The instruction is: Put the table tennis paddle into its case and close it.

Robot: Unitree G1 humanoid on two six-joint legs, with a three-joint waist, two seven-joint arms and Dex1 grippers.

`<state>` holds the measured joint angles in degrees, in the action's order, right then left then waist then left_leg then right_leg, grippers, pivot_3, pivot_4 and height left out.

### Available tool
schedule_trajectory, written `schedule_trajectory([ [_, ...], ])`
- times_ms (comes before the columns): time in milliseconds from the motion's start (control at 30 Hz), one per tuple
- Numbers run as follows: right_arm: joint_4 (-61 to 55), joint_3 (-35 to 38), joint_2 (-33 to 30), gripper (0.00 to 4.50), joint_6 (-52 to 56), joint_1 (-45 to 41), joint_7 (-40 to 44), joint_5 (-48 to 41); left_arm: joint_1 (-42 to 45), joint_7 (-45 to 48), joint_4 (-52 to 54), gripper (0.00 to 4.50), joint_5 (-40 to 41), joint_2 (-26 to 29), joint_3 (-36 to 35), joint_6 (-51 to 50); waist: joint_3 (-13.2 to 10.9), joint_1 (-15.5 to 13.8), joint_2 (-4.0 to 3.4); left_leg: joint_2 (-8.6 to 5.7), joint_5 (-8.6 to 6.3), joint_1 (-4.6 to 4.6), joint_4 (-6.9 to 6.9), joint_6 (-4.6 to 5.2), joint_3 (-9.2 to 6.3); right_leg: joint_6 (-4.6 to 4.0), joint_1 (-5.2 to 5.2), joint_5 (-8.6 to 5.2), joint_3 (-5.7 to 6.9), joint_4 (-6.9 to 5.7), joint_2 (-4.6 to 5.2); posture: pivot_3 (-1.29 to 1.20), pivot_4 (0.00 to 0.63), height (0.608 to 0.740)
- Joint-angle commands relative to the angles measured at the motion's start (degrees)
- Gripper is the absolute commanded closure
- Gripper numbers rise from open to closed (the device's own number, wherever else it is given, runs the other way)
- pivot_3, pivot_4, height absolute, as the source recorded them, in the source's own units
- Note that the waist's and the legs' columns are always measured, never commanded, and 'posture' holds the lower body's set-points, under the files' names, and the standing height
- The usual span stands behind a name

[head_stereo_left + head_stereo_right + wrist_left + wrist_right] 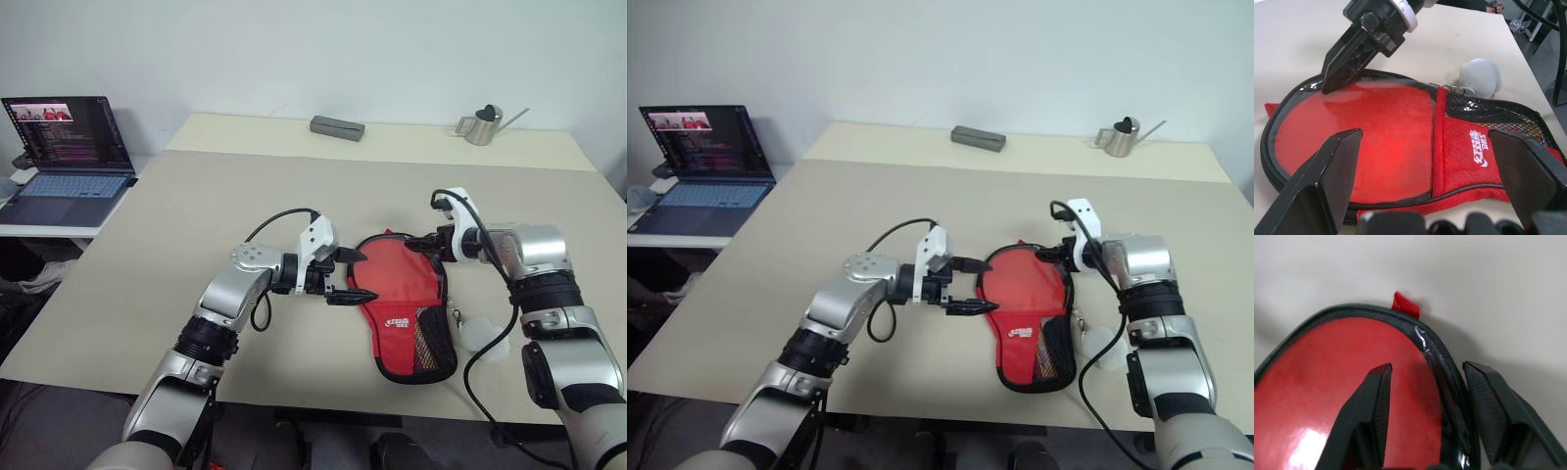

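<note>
Case: the red paddle-shaped fabric case with black trim, white logo and mesh pocket (404,305) lies flat on the beige counter (147,274), round end away from the robot, narrow pocket end toward the near counter edge.
Paddle: no wooden handle can be made out, but the red rubber face shows through the case's clear window; the paddle is inside the case.
Left tool: the left tool (351,275) sits level at the case's left edge, its two black fingers spread wide, holding nothing; in its wrist view the fingers (1322,181) frame the case without touching it.
Right tool: the right tool (423,243) is at the round end's far right rim; in its wrist view the fingers (1371,406) stand partly apart on either side of the black zip edge, with no clear grip on it.
Edges: a small red tab (1405,304) sticks out past the case's rim.
Beside case: a pale rounded object (484,336) lies just right of the pocket end, partly hidden by the right arm and hard to identify.
Open room: bare counter stretches left of the case and beyond it, up to a grey rectangular block (337,127) and a small metal watering can (484,124) near the far edge.
Off counter: an open laptop (67,157) rests on a separate desk at far left, cut off by the frame.
</note>
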<state>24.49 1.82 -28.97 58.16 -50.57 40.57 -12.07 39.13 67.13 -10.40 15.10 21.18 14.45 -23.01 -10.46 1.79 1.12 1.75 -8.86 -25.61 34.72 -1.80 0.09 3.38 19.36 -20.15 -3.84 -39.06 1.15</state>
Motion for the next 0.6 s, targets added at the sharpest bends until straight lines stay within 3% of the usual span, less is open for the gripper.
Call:
schedule_trajectory([
  [33,-12.7,2.4,-6.3,2.14,1.9,3.2,3.8,-3.5,1.9,0.6,-0.2,0.0,-0.6,-0.8,0.8,2.2,0.0,-0.2,-0.01,-0.01,0.0,-0.05,0.0,0.0,-0.02,0.0,0.02,0.0,0.02,0.02,0.0,0.0,0.15,0.74],
  [233,-30.7,2.6,-18.3,2.14,4.3,16.5,10.4,-8.4,4.7,0.6,-4.3,0.0,-3.0,-4.1,3.6,5.5,0.0,-0.3,0.02,-0.09,-0.02,-0.27,0.11,0.03,-0.02,0.02,0.09,-0.01,0.09,0.12,0.01,0.0,0.15,0.74],
  [600,-50.4,20.3,-28.5,2.14,8.2,37.9,18.6,-23.8,11.3,-1.0,-18.8,0.0,-9.1,-11.1,6.7,14.4,-0.1,-0.1,0.06,-0.13,-0.02,-0.24,0.14,0.03,-0.02,0.03,0.09,-0.01,0.05,0.08,-0.13,0.0,0.15,0.74],
])
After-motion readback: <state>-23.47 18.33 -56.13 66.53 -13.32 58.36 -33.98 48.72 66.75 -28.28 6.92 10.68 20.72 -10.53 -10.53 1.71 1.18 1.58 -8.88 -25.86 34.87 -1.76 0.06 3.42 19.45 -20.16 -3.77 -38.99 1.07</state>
